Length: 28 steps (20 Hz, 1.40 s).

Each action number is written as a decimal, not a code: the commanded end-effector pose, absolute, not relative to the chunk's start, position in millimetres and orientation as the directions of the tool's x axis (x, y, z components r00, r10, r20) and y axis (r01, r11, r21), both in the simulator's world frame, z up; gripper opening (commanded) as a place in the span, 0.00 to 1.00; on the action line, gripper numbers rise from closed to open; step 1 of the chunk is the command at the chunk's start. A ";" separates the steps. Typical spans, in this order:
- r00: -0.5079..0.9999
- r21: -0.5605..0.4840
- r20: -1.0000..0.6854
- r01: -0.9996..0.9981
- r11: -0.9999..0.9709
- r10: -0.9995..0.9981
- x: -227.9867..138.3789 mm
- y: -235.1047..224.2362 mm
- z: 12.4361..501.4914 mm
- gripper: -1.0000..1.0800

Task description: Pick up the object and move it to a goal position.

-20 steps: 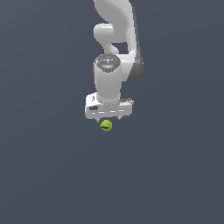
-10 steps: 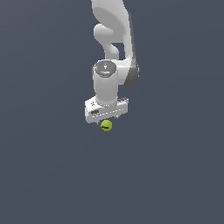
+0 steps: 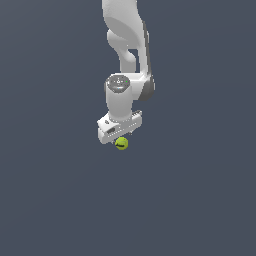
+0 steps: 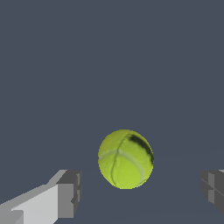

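Observation:
The object is a small yellow-green ball (image 3: 121, 144) with a short dark mark, resting on the dark grey floor. My white gripper (image 3: 121, 139) hangs straight above it, with the hand close over the ball. In the wrist view the ball (image 4: 125, 158) lies between my two grey fingertips (image 4: 70, 194), one on each side with a wide gap to the ball. The gripper (image 4: 141, 191) is open and touches nothing.
A plain dark grey floor (image 3: 200, 200) runs all around the ball. The white arm (image 3: 127, 45) rises behind the gripper toward the top of the exterior view. No other objects show.
The hand has turned about its vertical axis and come down slightly over the ball. The ball has not moved.

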<state>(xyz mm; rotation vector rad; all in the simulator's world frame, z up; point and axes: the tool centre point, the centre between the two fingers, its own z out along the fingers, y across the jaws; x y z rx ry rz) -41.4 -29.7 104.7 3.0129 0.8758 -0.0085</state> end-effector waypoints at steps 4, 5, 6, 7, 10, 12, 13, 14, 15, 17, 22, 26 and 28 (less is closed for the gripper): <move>0.798 0.001 -0.002 0.603 -0.798 0.603 -47.9 -31.2 95.8 0.96; 0.792 0.001 -0.002 0.610 -0.792 0.610 -48.8 -31.4 94.8 0.96; 0.787 0.000 -0.001 0.617 -0.787 0.617 -49.5 -31.5 93.8 0.96; 0.783 0.000 -0.001 0.623 -0.783 0.623 -50.1 -31.6 93.0 0.96; 0.774 0.000 0.000 0.633 -0.774 0.633 -51.3 -31.9 91.5 0.96; 0.772 0.000 0.000 0.635 -0.772 0.635 -51.5 -31.9 91.2 0.96; 0.775 0.000 -0.001 0.632 -0.775 0.632 -51.3 -31.9 91.5 0.96; 0.775 0.000 -0.001 0.632 -0.775 0.632 -51.3 -31.9 91.2 0.96; 0.775 0.000 -0.001 0.632 -0.775 0.632 -51.3 -32.0 90.2 0.96; 0.775 0.000 0.000 0.633 -0.775 0.633 -51.5 -31.8 86.2 0.96; 0.773 0.000 0.000 0.634 -0.773 0.634 -52.4 -31.7 65.0 0.96; 0.772 0.000 0.000 0.635 -0.772 0.635 -52.6 -31.8 48.0 0.96; 0.772 0.000 0.000 0.635 -0.772 0.635 -52.3 -32.0 43.4 0.96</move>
